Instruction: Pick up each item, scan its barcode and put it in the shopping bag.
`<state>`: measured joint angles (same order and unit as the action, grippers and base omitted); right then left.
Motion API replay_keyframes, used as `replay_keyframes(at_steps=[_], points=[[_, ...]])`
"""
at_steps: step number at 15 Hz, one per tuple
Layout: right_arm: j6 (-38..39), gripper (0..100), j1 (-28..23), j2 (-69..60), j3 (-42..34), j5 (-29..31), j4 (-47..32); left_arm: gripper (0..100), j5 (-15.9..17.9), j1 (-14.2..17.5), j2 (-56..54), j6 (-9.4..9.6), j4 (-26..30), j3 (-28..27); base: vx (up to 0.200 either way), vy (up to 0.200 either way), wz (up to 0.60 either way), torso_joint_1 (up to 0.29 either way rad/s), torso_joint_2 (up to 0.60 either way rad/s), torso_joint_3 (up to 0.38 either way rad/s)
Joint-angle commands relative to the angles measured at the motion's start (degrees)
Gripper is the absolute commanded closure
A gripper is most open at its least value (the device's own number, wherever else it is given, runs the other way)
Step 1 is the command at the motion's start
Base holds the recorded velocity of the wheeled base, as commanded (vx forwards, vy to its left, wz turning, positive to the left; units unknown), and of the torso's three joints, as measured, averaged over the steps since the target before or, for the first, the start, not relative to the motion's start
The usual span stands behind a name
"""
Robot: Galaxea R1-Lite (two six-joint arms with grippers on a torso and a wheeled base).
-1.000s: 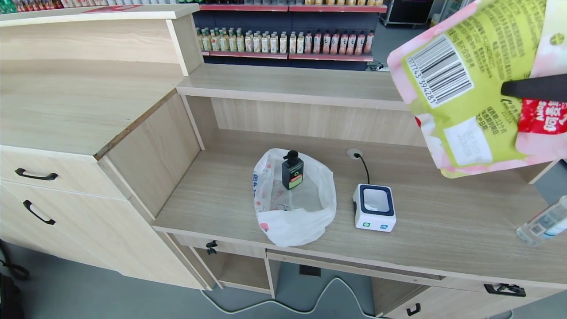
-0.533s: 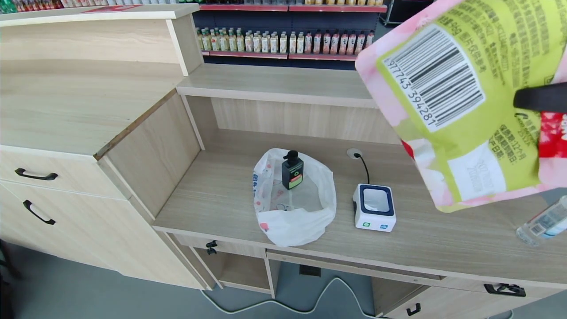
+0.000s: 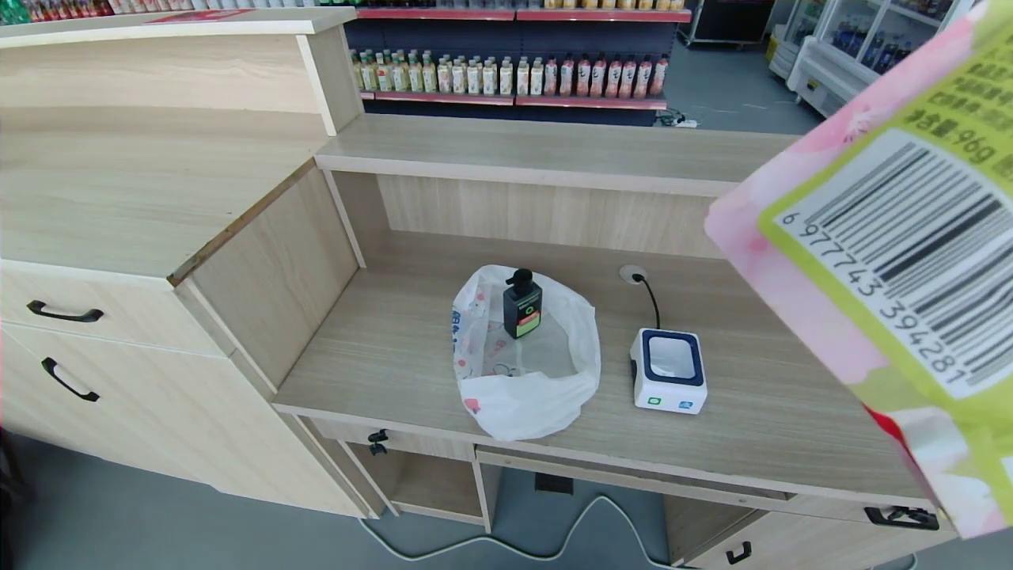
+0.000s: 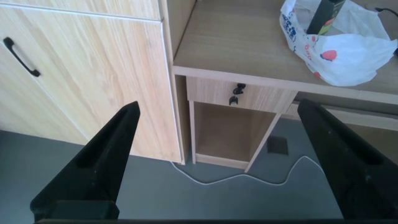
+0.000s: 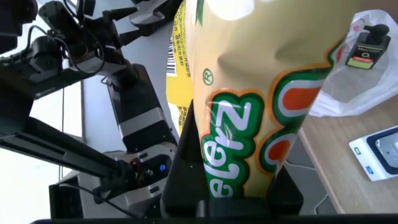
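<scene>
One snack pouch [image 3: 894, 261] is being clamped by the right gripper [image 5: 236, 180] above the counter's [image 3: 380, 348] right end. One pump bottle [image 3: 522, 305] is being contained in one shopping bag [image 3: 522, 400], beside one scanner [image 3: 669, 370]. The left gripper's [image 4: 214, 168] fingers are being held apart.

On the worktop [image 3: 380, 348] the shopping bag [image 3: 522, 396] lies near the front edge, with a pump bottle [image 3: 522, 305] standing upright inside it. Just to the bag's right sits the scanner [image 3: 669, 370], and its cable [image 3: 650, 301] runs back to a hole in the worktop behind it. A snack packet [image 3: 894, 261] hangs high over the right end. A drawer cabinet [image 3: 95, 332] stands to the left, and shelves of bottles [image 3: 506, 75] stand behind the counter.
</scene>
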<state>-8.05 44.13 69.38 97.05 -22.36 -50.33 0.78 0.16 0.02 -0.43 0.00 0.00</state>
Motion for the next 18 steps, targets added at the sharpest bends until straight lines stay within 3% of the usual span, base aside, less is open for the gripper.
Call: replay_keyframes(at_steps=[1,7,12,14,16,17,18], points=[[0.0,100,3.1,1.3,1.6,1.4,-0.7,0,0.0,0.0,0.0,-0.01,0.0,0.0,0.0,0.0,0.0,0.0,0.0,0.0],[-2.5,100,4.7,3.6,2.1,2.7,-2.6,0,0.0,0.0,0.0,-0.01,0.0,0.0,0.0,0.0,0.0,0.0,0.0,0.0],[-3.5,100,1.8,3.7,3.9,2.9,-2.8,0,0.0,0.0,0.0,-0.01,0.0,0.0,0.0,0.0,0.0,0.0,0.0,0.0],[-9.7,100,-6.2,3.8,3.4,6.2,-3.0,0,0.0,0.0,0.0,-0.01,0.0,0.0,0.0,0.0,0.0,0.0,0.0,0.0],[-18.7,100,-18.8,2.3,-0.7,7.5,-2.4,0,0.0,0.0,0.0,-0.01,0.0,0.0,0.0,0.0,0.0,0.0,0.0,0.0],[-20.2,100,-21.9,1.3,-2.7,7.5,-2.0,0,0.0,0.0,0.0,-0.01,0.0,0.0,0.0,0.0,0.0,0.0,0.0,0.0],[-21.6,100,-30.9,-1.0,-9.5,7.4,2.7,0,0.0,0.0,0.0,-0.01,0.0,0.0,0.0,0.0,0.0,0.0,0.0,0.0]])
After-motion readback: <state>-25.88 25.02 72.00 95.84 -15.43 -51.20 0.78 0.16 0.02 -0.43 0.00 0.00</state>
